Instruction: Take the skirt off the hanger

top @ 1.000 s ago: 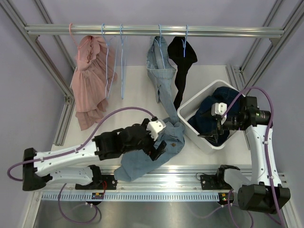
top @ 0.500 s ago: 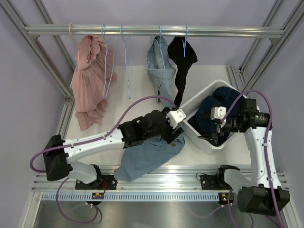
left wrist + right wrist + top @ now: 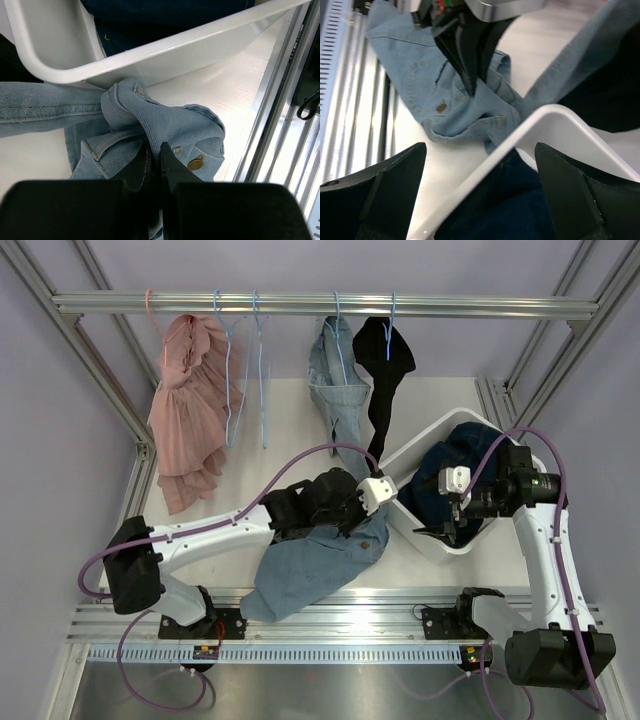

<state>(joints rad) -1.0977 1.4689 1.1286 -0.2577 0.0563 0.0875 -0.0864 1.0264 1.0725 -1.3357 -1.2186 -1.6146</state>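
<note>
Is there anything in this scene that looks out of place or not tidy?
Yes. The denim skirt hangs askew. Its top is on the blue hanger at the rail, while its lower part lies crumpled on the table against the white bin, pinched by the left fingers.

Closed pincer (image 3: 155, 148) on denim skirt (image 3: 170, 120), white bin (image 3: 150, 47) behind

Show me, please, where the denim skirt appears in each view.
Top: skirt lower centre, left of the bin.
Left wrist: skirt centre, pinched by the left hand, below the bin.
Right wrist: skirt upper left, above the bin.
Shared landmark: the bin's white rim.
</note>
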